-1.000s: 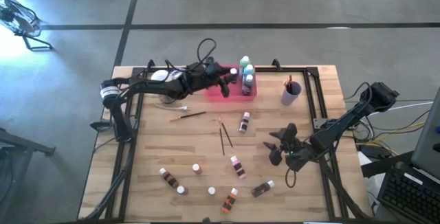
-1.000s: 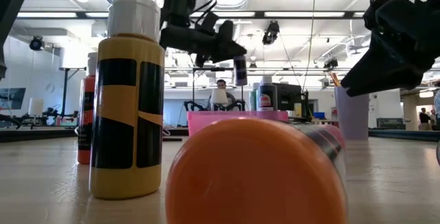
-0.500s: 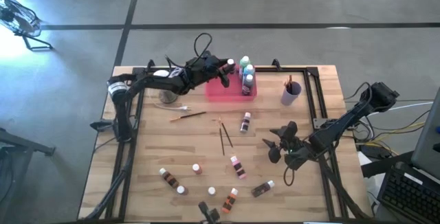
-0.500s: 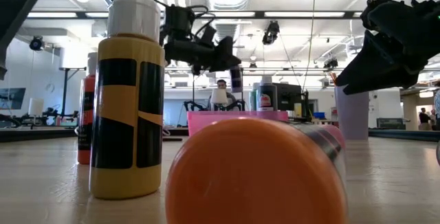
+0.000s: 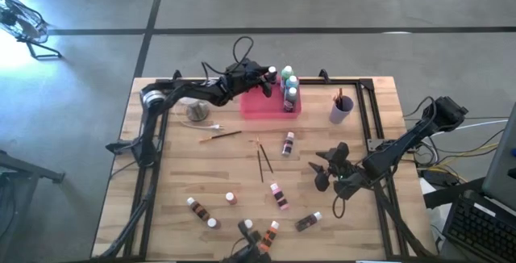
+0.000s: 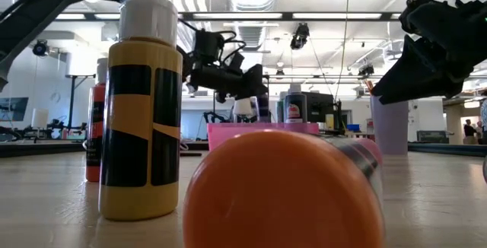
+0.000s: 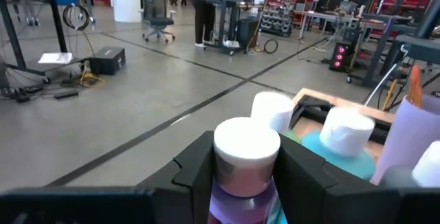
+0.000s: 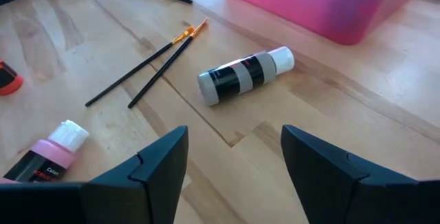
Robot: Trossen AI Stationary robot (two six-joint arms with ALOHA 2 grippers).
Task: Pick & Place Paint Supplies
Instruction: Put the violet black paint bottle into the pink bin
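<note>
From above, the left gripper hangs over the pink tray at the far side of the table, where the green and blue bottles already stand. The right gripper hovers with its fingers spread wide and empty, near a bottle lying on its side and two paintbrushes.

From table height, a yellow-and-black bottle stands close by and an orange one lies flat; the left gripper holds something small above the tray.

The left wrist view settles it: the fingers pinch a white-capped purple bottle by its sides.

The right wrist view shows the lying black-banded bottle ahead, brushes beside it. I'd guess these bottles are light, rigid and smooth, liable to roll; a squeeze across the body looks safest. The brushes are thin and will need a low pinch.
</note>
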